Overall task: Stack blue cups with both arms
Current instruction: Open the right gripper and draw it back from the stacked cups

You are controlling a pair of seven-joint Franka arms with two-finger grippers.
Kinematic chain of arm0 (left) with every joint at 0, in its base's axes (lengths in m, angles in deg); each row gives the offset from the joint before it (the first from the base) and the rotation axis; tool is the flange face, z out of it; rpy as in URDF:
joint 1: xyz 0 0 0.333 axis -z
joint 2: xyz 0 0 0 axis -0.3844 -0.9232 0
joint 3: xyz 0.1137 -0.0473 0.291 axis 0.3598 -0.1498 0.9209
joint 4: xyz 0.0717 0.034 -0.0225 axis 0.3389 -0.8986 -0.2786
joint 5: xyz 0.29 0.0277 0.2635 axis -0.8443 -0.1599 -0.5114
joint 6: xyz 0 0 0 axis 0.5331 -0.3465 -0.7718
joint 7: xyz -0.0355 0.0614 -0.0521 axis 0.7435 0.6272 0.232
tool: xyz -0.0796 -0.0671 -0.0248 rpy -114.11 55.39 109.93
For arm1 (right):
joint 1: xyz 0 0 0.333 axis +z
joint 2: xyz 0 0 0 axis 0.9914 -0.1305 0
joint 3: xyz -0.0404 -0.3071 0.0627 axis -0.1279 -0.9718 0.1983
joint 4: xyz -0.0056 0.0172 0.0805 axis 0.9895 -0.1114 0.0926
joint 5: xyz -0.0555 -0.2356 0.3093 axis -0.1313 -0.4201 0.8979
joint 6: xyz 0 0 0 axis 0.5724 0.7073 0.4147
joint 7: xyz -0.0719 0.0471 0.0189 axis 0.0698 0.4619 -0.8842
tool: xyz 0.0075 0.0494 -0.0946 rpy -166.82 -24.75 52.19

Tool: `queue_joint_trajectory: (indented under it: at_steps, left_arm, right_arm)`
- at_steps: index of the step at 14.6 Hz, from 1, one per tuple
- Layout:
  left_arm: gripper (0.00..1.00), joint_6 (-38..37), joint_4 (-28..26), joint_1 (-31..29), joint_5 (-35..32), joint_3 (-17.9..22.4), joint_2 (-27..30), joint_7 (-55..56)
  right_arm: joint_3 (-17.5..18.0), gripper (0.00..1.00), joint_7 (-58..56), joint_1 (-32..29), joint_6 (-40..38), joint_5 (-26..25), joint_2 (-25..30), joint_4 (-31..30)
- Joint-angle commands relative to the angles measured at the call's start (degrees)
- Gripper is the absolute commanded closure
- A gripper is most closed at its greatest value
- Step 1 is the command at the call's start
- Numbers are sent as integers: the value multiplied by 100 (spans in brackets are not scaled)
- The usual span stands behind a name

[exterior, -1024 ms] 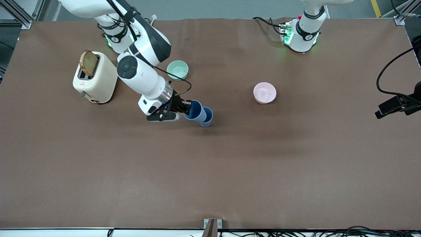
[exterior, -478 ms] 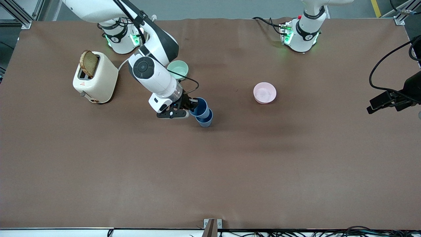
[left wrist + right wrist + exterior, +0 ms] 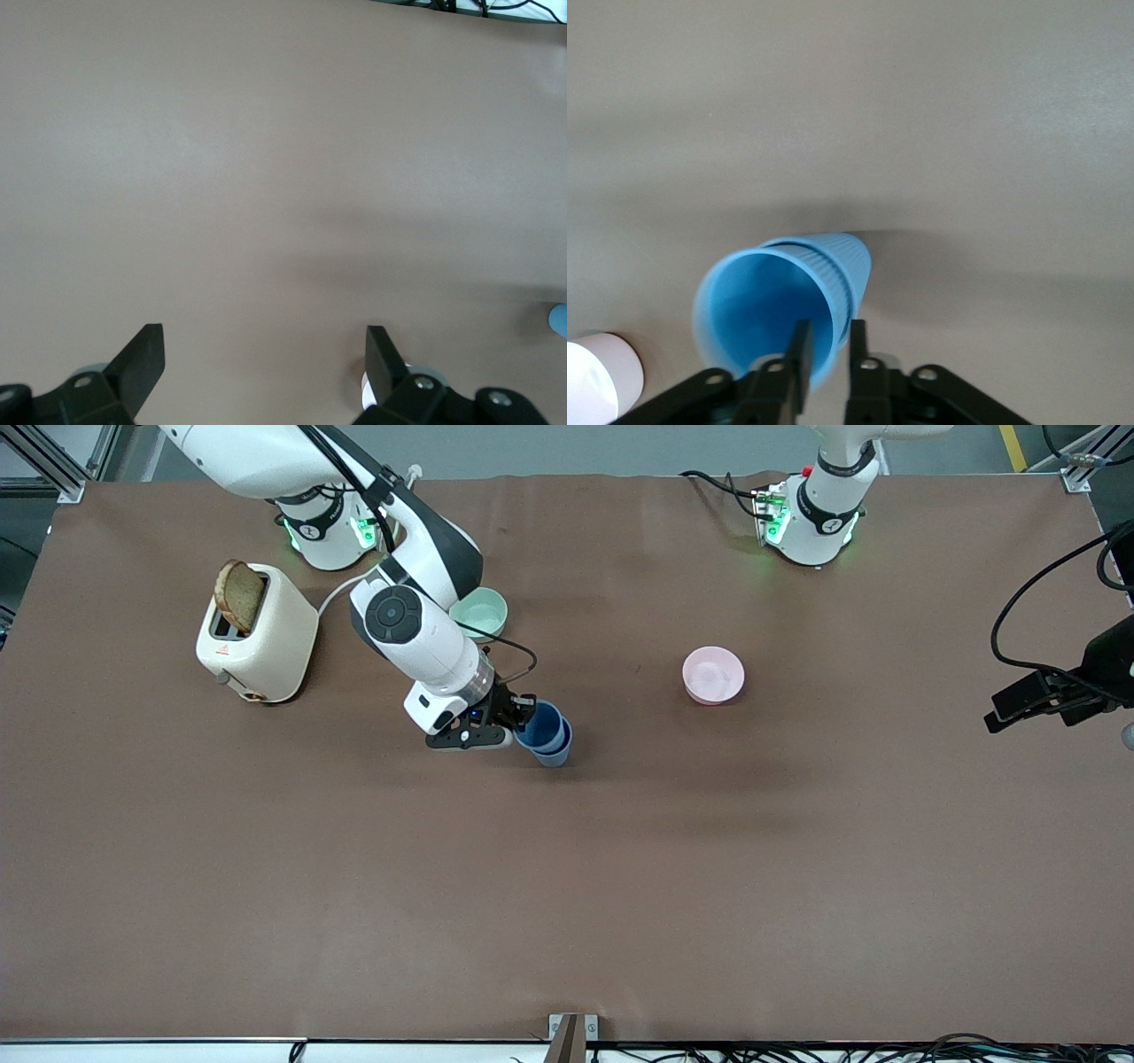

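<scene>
Your right gripper straddles the rim of the upper cup, one finger inside and one outside, jaws only narrowly parted around the wall. That cup sits nested upright in the lower cup, mid-table, nearer the right arm. Your left gripper waits wide open, empty.
</scene>
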Motion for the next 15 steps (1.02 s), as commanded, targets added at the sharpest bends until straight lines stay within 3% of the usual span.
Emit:
queue_joint_trajectory:
  at_steps: [1,4,7,9,11,12,15]
  left_arm:
    - [0,95,-132,25,-58,-23,126,37]
    - [0,86,-141,25,-58,-32,143,37]
    - [0,95,-141,17,-58,-24,126,37]
    - [0,95,-141,17,-67,-23,126,37]
    - [0,95,-140,25,-67,-23,126,37]
    - [0,95,-132,25,-67,-23,117,37]
    - [0,95,-132,26,-75,-32,126,37]
  right_arm:
    - [13,0,298,1,21,-168,11,130]
    - [13,0,298,-236,-154,-151,378,236]
    - [-170,0,-25,-588,-1215,-151,1291,376]
    - [-704,0,-456,-571,-1787,-151,1653,578]
    - [-1101,0,-790,-588,-1948,-160,1952,631]
    - [-1460,0,-1122,-580,-1965,-151,2093,623]
    - [-2164,0,-1845,-571,-2437,-72,2270,823]
